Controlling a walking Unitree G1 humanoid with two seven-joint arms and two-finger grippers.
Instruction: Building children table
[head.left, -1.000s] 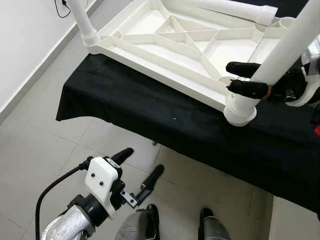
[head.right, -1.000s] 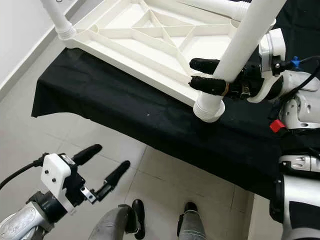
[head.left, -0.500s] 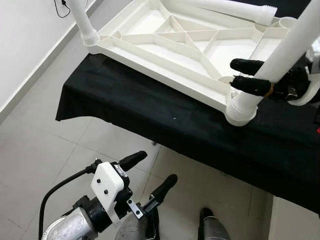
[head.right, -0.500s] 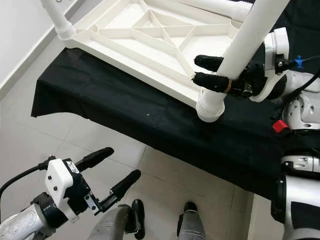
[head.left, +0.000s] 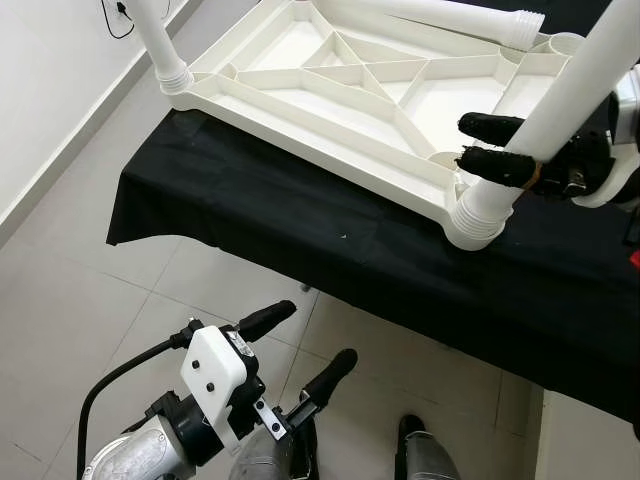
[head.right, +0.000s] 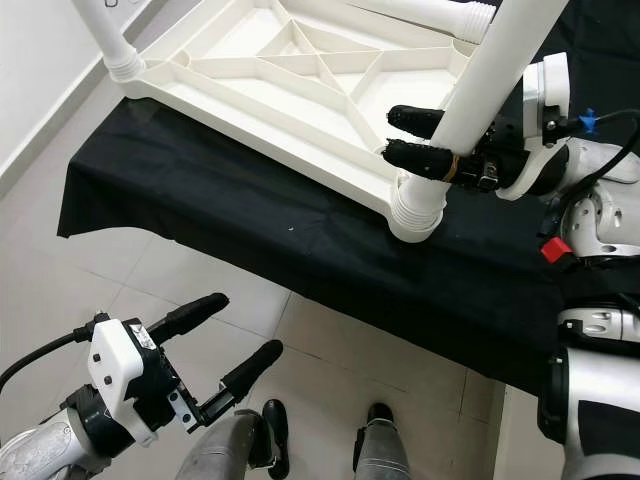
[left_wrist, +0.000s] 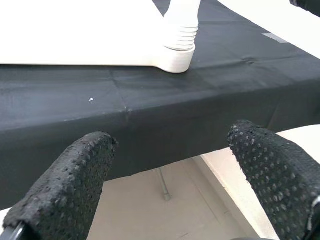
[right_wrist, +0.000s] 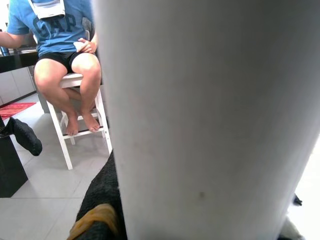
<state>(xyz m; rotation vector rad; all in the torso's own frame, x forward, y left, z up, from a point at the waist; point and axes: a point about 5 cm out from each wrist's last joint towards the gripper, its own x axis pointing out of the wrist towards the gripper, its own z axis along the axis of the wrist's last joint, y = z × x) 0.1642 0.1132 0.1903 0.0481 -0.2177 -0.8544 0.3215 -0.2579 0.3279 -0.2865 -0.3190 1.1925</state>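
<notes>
A white plastic tabletop (head.left: 340, 90) lies upside down on a counter (head.left: 300, 230) with a black cloth, in the upper middle of the head views, and its ribs show on top. One white leg (head.right: 105, 35) stands in the corner at the upper left. Another white leg (head.right: 495, 70) stands in the near corner on the right side of the frame, and its ribbed bottom end (head.right: 415, 210) sits in the corner socket. The right end effector (head.right: 425, 140) comes in from the right edge and has its two black fingers closed around this leg, just above the ribbed end. In the right wrist view the leg (right_wrist: 210, 115) is very close up, and a person (right_wrist: 60, 55) in a blue shirt sits on a white stool (right_wrist: 82, 120) far behind. A loose white leg (head.left: 450, 15) lies across the top of the frame. The left end effector (head.left: 295, 350) is at the lower left, over the grey tile floor (head.left: 70, 270), with its fingers spread apart and holding nothing
</notes>
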